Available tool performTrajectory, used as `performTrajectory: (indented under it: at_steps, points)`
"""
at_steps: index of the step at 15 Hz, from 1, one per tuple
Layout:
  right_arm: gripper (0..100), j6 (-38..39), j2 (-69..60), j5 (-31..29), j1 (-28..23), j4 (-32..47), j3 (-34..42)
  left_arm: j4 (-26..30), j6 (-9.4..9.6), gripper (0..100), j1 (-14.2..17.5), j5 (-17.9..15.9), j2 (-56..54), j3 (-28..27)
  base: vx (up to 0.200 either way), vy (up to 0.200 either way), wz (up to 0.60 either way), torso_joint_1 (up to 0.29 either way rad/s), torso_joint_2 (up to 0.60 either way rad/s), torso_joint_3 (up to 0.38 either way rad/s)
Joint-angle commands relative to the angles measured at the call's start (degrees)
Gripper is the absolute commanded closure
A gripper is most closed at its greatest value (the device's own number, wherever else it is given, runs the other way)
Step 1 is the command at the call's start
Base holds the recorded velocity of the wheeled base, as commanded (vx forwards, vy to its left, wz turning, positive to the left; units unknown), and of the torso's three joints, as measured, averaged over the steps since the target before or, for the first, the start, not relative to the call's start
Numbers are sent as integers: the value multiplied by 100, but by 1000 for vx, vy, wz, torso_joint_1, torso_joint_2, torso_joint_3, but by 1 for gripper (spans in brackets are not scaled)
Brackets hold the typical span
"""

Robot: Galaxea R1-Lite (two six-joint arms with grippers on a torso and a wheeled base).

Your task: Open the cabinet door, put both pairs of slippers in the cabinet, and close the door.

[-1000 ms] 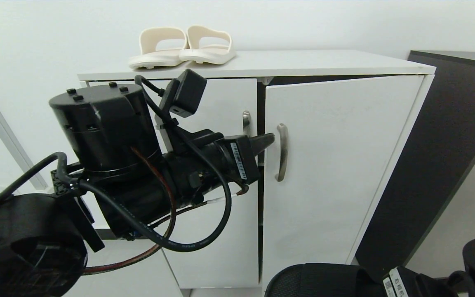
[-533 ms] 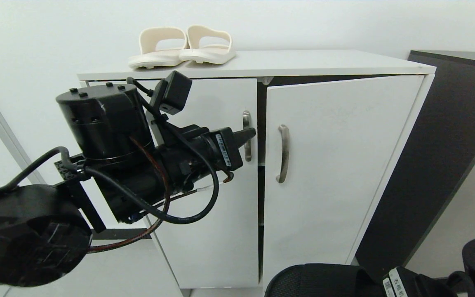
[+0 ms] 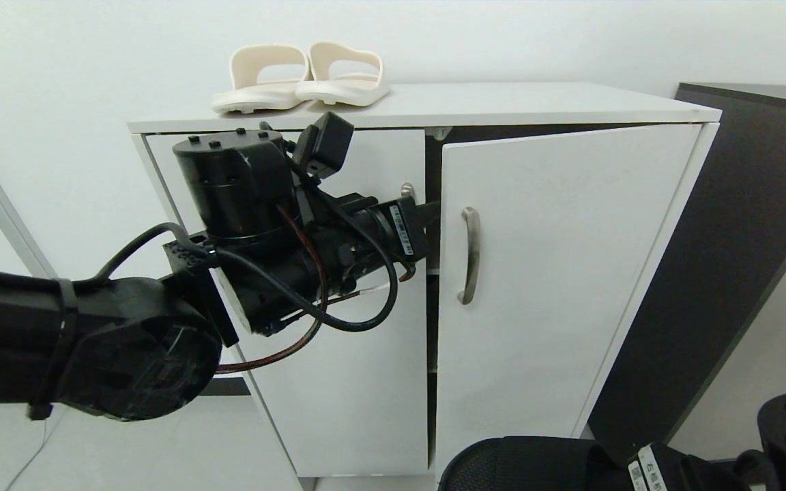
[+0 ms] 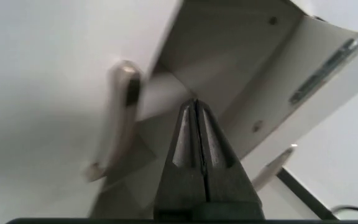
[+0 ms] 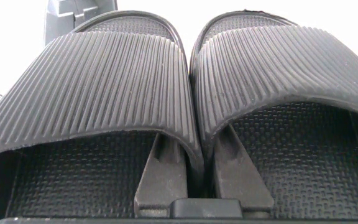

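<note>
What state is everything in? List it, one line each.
Right door: ajar, dark gap along its top.
Left door: looks shut.
Left gripper: shut, tip at the gap between the doors.
Right gripper: shut on black slippers.
Cream slippers: side by side on the cabinet top.

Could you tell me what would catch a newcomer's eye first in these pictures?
The black left arm dominates the head view, its shut left hand at the gap between the white cabinet doors. A pair of cream slippers sits on the cabinet top, and the right hand is clamped on a pair of ribbed black slippers.
</note>
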Motion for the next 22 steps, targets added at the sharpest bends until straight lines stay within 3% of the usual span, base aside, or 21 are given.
performTrajectory:
  at_steps: [1, 5, 9, 12, 14, 16, 19, 21, 22]
  points:
    - [100, 1, 27, -6, 12, -3, -12, -2, -58, 100, 0, -144, 107, -37, 0, 0, 0, 0, 0, 0]
    - [100, -8, 36, 12, 12, 6, -4, -11, -58, 100, -26, -144, 115, -37, 0, 0, 0, 0, 0, 0]
    - [100, -307, -237, 100, 258, 6, 330, -20, -58, 100, -132, -135, 124, -11, -200, 0, 0, 4, 5, -4]
    - [100, -561, -325, 337, 302, 6, 453, -468, -14, 100, -1099, -179, 186, 191, -200, 0, 0, -2, 2, 4]
    - [100, -561, -325, 346, 302, -3, 471, -908, 127, 100, -1345, -127, 388, 191, -200, 0, 0, 0, 2, 2]
    - [100, -570, -342, 346, 302, -3, 471, -1022, 118, 100, -1274, -127, 476, 191, 0, 0, 0, 0, 0, 0]
    - [100, -561, -298, 355, 302, -3, 453, -1022, 83, 100, -774, -109, 441, 349, 0, 0, 0, 0, 0, 0]
    - [100, -517, -79, 302, 196, -12, 304, -978, 109, 100, -545, -109, 27, 701, 0, 0, 0, 0, 0, 0]
    - [100, -491, 97, 223, -120, -12, 163, -996, 118, 100, -387, -74, -324, 991, 0, 0, 0, 0, 0, 0]
